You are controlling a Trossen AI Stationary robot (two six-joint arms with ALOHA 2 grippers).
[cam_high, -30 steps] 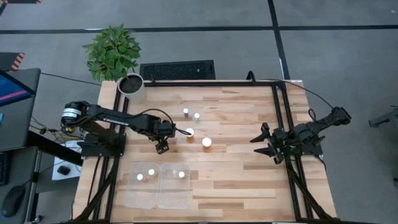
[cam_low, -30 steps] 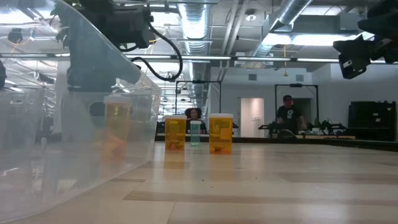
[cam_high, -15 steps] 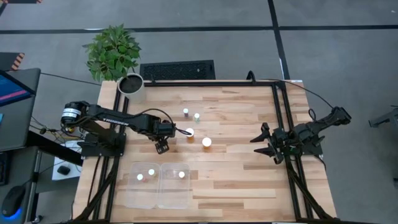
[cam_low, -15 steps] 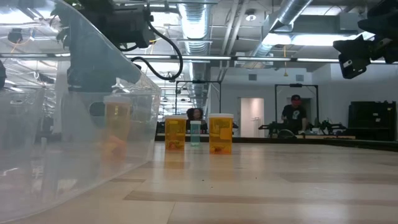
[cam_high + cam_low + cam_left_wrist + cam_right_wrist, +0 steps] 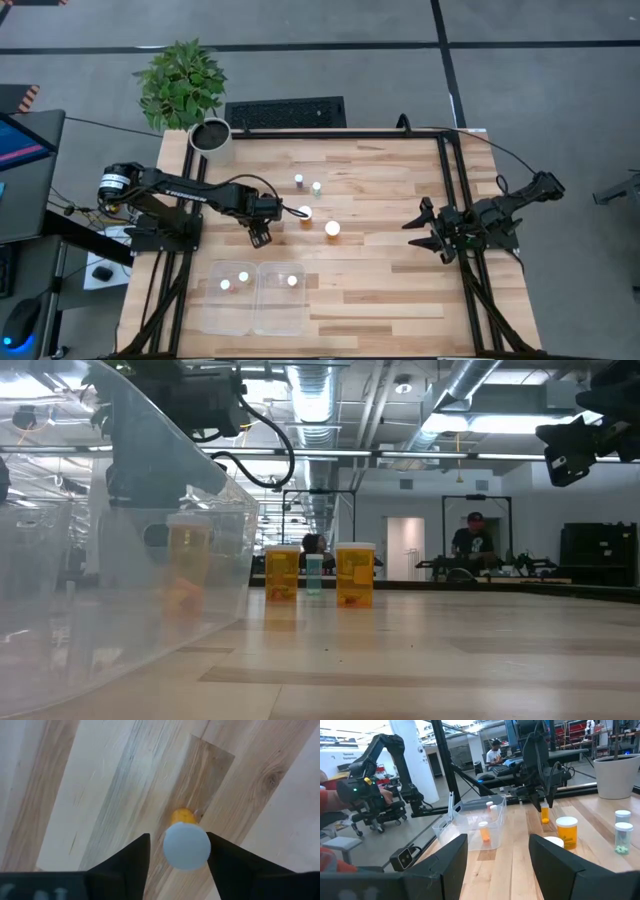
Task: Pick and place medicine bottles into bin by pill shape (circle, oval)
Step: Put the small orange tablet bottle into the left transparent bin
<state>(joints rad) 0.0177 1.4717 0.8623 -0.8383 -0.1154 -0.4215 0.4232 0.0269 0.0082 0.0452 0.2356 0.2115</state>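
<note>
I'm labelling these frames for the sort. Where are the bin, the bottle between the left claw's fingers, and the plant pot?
bin (image 5: 212,318): high view, bare floor of the left compartment.
small orange bottle (image 5: 186,846): left wrist view, middle of its white cap.
plant pot (image 5: 211,136): high view, dark soil at its top.

Light wooden plank counter (image 5: 380,250), seen from above. Standing on it: white plant pot (image 5: 211,138) at the far left corner; clear two-compartment bin (image 5: 255,296) near the front edge; four white-capped bottles (image 5: 332,229) upright mid-counter, two orange, two smaller and pale. One more bottle (image 5: 186,844) below the left arm.
</note>
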